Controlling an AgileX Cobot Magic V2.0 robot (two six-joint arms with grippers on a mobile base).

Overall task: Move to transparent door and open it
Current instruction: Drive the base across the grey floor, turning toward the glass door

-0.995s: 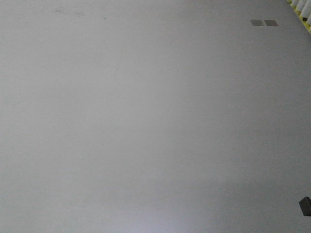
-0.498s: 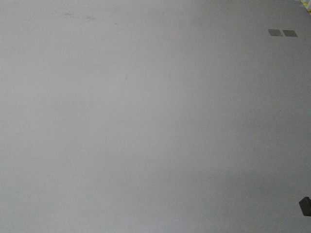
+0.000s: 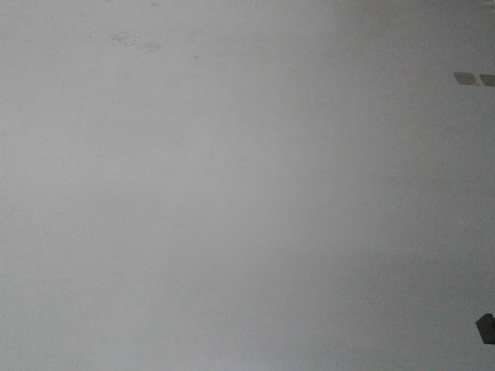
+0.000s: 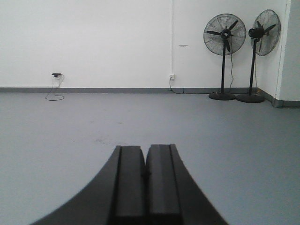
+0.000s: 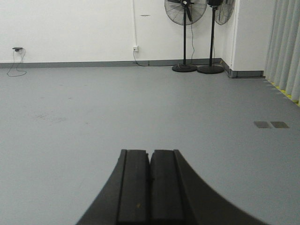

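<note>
The transparent door is out of view in every frame. My left gripper [image 4: 145,146] is shut with nothing between its black fingers, held low over the grey floor [image 4: 70,131] and pointing toward a white wall [image 4: 93,42]. My right gripper [image 5: 150,151] is likewise shut and empty, aimed across the same floor toward that wall. The front view shows only bare grey floor [image 3: 232,193] seen from above.
Two black pedestal fans [image 4: 224,35] [image 4: 263,28] stand by the far wall's right corner. A cable and small device [image 4: 56,75] hang at the wall's left. Grey curtains [image 5: 286,42] line the right side. Two small floor plates [image 5: 271,124] [image 3: 473,79] lie ahead right.
In the front view the two floor plates and the faint floor marks have slid right and downward, so the base is turning or moving. The dark corner piece at lower right stays put.
</note>
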